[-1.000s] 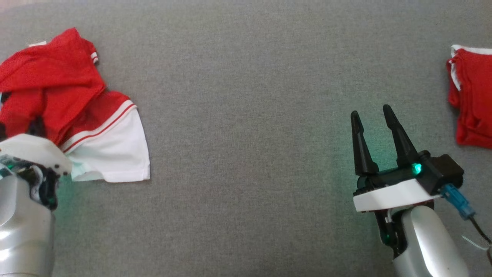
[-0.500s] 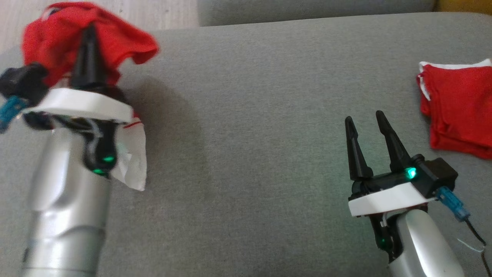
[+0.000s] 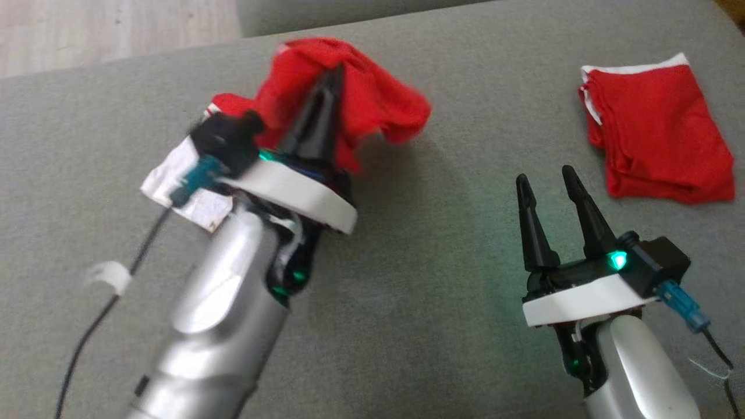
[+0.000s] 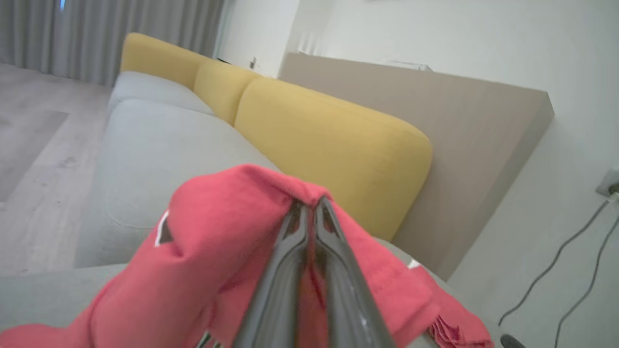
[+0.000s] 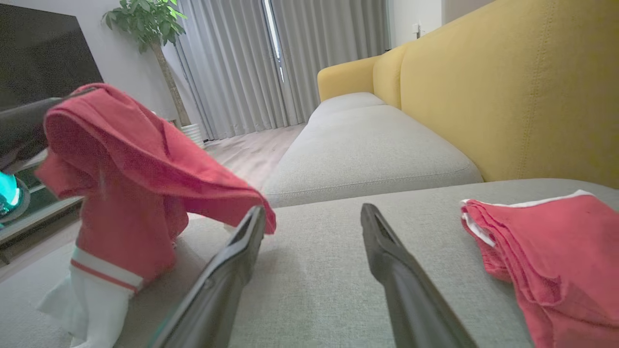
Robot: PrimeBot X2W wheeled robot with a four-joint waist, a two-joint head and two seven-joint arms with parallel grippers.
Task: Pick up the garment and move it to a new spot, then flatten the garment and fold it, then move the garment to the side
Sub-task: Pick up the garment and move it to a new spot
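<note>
Evidently soft, light and limp, the red garment [image 3: 378,105] hangs bunched over the sofa [image 3: 419,302] at ten o'clock from the empty, spread right hand [image 3: 542,174], one fold clamped in the left hand [image 3: 336,73]; a hem would suit a second hold.

Silver forearms [image 3: 215,326], white wrist plates [image 3: 582,299], long black pincer fingers [image 3: 589,215], green lights [image 3: 617,260], blue-plugged cables [image 3: 688,310].
</note>
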